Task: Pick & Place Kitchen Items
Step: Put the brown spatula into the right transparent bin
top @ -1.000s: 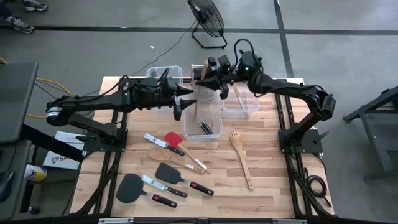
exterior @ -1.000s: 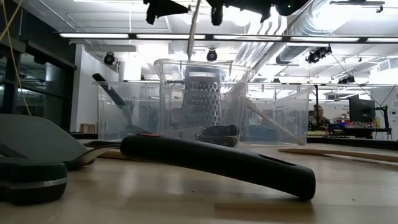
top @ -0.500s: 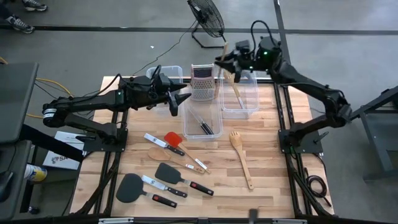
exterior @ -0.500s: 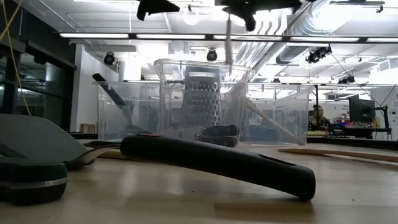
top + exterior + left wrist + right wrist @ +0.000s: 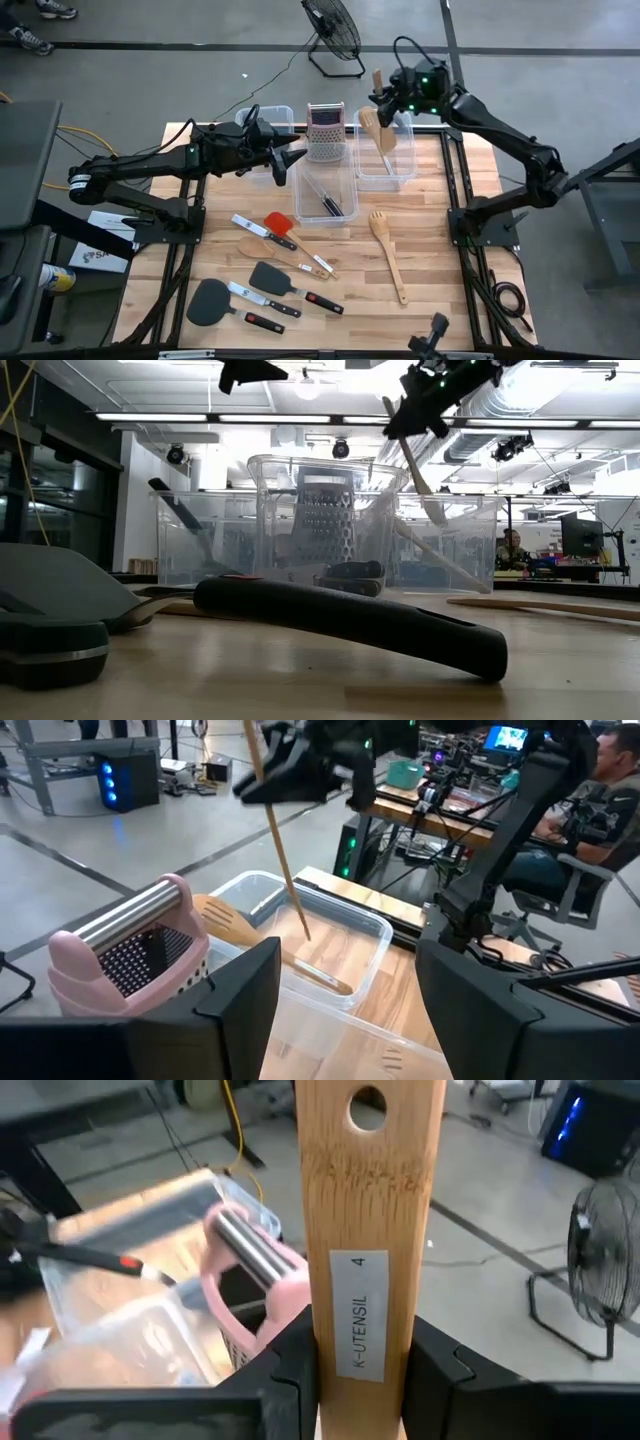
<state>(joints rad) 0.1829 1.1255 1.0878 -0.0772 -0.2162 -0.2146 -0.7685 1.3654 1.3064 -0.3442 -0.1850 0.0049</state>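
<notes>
My right gripper (image 5: 385,93) clamps a wooden spoon (image 5: 374,120) above the right bin (image 5: 400,178); only its wrist view reads "K-UTENSIL 4", while the left gripper (image 5: 290,158) hovers, jaws parted.

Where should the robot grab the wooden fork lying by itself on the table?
Probably mid-handle, from straight above. The wooden fork lies flat on the table, its long thin handle clear of other things, so fingers closing across it should fit.

A pale label on the wooden utensil handle (image 5: 368,1230), at the centre of the right wrist view, reads "K-UTENSIL 4", printed lengthwise along the handle just below its hanging hole. No other writing can be read.
</notes>
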